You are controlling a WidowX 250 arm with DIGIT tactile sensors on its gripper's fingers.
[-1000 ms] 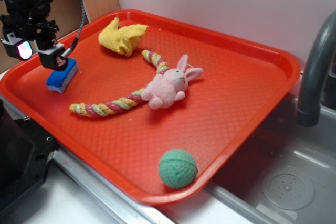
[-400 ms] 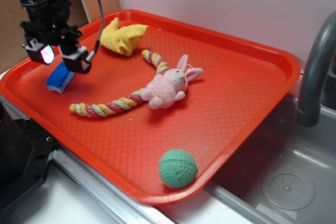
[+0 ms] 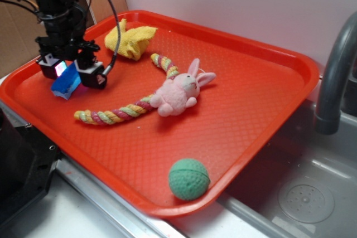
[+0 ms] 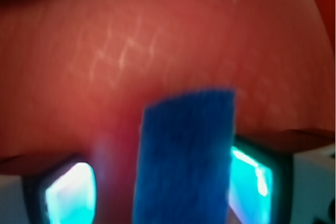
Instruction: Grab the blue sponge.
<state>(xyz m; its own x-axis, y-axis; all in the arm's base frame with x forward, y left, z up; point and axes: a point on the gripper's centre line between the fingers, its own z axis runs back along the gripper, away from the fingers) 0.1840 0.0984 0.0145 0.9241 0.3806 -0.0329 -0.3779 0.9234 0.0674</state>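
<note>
Right now we have our gripper (image 3: 71, 73) lowered at the near-left corner of the red tray (image 3: 262, 54), its two fingers parted and straddling the blue sponge (image 3: 66, 83), which lies on the tray floor between them. From the wrist view the sponge (image 4: 185, 156) fills the gap between the glowing finger pads (image 4: 71, 195), with a sliver of tray showing on the left side, so we judge the jaws not yet pressed onto it. We expect the sponge to be light and soft, yielding under a squeeze, so we would take it across its narrow width, on the two long flat sides, and close gently enough that it does not squirm out. Its foam surface should grip well rather than slip. The tray also holds a crumpled yellow cloth (image 3: 131, 39) at the back, a twisted rope toy (image 3: 117, 112) running to a pink plush bunny (image 3: 178, 92) in the middle, and a green ball (image 3: 189, 179) near the front edge, all apart from the sponge. To the right sits a metal sink (image 3: 304, 193) with a dark faucet (image 3: 334, 76).
</note>
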